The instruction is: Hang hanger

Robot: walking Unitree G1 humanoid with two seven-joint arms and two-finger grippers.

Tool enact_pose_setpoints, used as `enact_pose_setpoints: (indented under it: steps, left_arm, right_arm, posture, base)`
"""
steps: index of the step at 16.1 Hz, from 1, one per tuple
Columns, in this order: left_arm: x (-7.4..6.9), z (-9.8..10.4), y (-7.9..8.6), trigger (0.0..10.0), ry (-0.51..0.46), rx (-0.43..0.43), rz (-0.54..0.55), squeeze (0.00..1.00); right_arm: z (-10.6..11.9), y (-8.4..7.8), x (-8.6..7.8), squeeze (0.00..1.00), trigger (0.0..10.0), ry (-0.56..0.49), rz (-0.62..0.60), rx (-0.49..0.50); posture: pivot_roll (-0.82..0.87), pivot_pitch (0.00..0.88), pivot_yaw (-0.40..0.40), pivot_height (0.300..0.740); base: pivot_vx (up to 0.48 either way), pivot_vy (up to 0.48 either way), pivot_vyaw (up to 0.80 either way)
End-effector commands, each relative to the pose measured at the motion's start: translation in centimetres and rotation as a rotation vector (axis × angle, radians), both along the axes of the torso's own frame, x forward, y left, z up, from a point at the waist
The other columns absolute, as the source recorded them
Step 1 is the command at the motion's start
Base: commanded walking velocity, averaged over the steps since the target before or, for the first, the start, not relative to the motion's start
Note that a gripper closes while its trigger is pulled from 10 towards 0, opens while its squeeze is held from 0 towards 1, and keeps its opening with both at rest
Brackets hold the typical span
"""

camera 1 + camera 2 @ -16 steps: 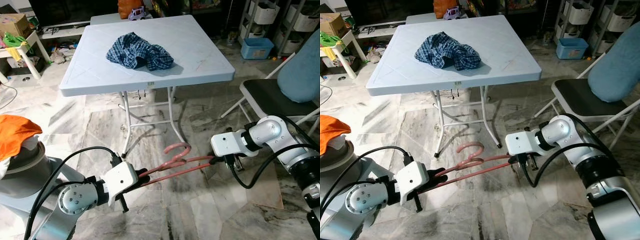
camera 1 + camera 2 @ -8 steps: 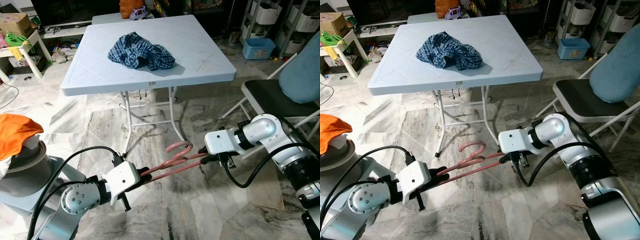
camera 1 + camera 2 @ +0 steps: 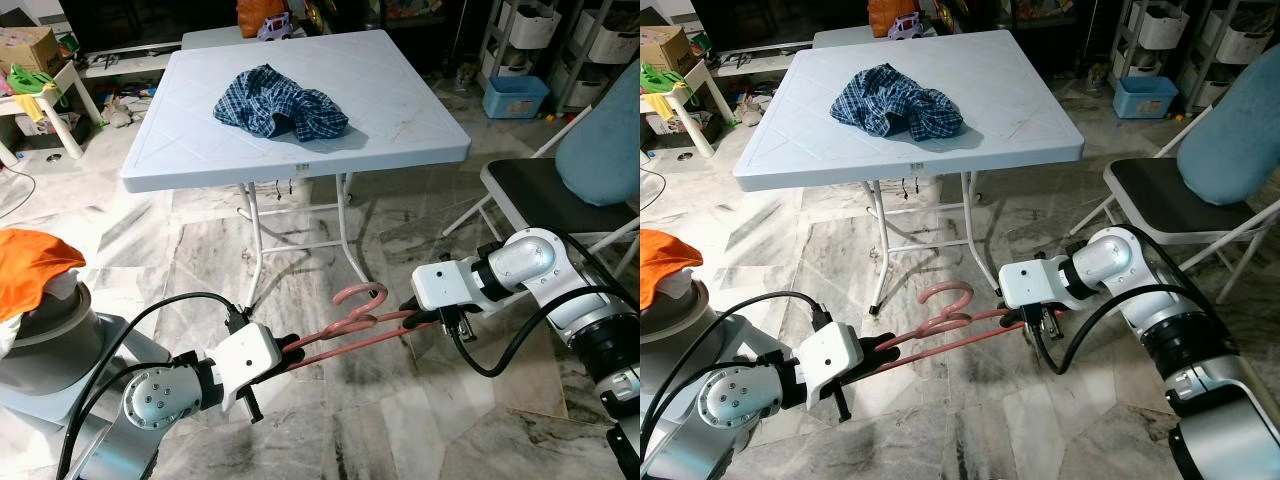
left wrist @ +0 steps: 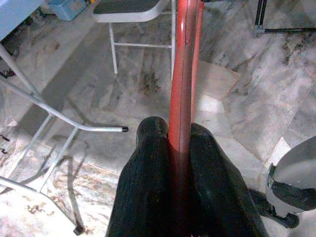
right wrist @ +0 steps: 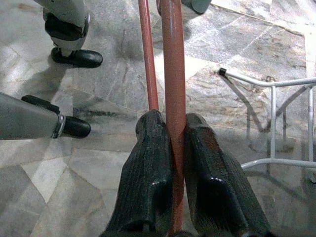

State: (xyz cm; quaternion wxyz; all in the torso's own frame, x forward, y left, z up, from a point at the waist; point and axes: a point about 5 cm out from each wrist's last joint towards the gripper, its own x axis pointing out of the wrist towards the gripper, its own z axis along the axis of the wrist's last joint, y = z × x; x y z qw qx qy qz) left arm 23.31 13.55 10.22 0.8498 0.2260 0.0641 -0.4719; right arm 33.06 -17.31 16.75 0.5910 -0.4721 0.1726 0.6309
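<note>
Hanger [image 3: 355, 322], pink, is held low mid-frame over the floor, pinched at both ends by left hand [image 3: 283, 347] and right hand [image 3: 418, 311]; probably light, stiff, slippery.

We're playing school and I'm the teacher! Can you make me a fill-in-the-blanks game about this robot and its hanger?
1. The hanger the robot holds is colored ____.
2. The left gripper and the right gripper each pinch one ____ of the hanger.
3. A crumpled checked cloth lies on the white ____.
4. The hanger's hook points ____.

Missing words: pink; end; table; up
</note>
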Motion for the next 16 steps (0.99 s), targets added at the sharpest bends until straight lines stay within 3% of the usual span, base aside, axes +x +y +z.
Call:
enact_pose_setpoints:
  steps: [1, 2, 3, 8, 11, 12, 13, 16]
  left_arm:
    - [0.7, 0.4, 0.5, 10.0, -0.022, -0.011, 0.062, 0.26]
    - [0.9, 0.4, 0.7, 10.0, 0.014, -0.061, 0.1, 1.0]
    - [1.3, 0.5, 0.8, 10.0, -0.062, -0.026, 0.12, 1.0]
    - [2.9, 2.3, 2.0, 10.0, -0.275, -0.007, 0.236, 1.0]
    - [4.1, 5.0, 3.6, 10.0, -0.483, -0.074, 0.415, 1.0]
    - [4.4, 6.2, 4.2, 10.0, -0.507, -0.191, 0.537, 1.0]
    - [4.5, 6.5, 4.3, 10.0, -0.493, -0.239, 0.582, 1.0]
    - [4.3, 6.1, 4.3, 10.0, -0.484, -0.256, 0.61, 1.0]
  right_arm:
    - [-0.6, 0.0, -0.2, 0.0, 0.0, 0.025, 0.004, -0.015]
    - [-0.7, -0.1, -0.2, 0.0, 0.0, 0.023, 0.001, -0.014]
    - [-0.6, 0.0, 0.0, 0.0, 0.0, 0.014, -0.007, -0.002]
    - [-0.5, 0.4, 1.2, 0.0, 0.0, -0.08, -0.107, 0.064]
    - [-1.7, -0.8, 2.1, 0.0, 0.0, -0.17, -0.307, 0.109]
    - [-2.5, -1.5, 2.1, 0.0, 0.0, -0.156, -0.392, 0.13]
    - [-2.7, -1.6, 2.2, 0.0, 0.0, -0.156, -0.431, 0.144]
    - [-3.3, -1.9, 2.5, 0.0, 0.0, -0.164, -0.519, 0.173]
  posture:
    - [-0.03, 0.086, 0.064, 0.74]
    - [-0.02, 0.086, 0.062, 0.74]
    - [-0.02, 0.086, 0.062, 0.74]
    - [-0.02, 0.085, 0.054, 0.74]
    - [-0.03, 0.088, 0.05, 0.74]
    - [-0.03, 0.094, 0.051, 0.74]
    - [-0.03, 0.096, 0.052, 0.74]
    - [-0.04, 0.099, 0.054, 0.74]
  base:
    - [0.0, 0.0, 0.0]
    - [0.0, 0.0, 0.0]
    - [0.0, 0.0, 0.0]
    - [0.0, 0.0, 0.0]
    - [0.0, 0.0, 0.0]
    - [0.0, 0.0, 0.0]
    - [0.0, 0.0, 0.0]
    - [0.0, 0.0, 0.0]
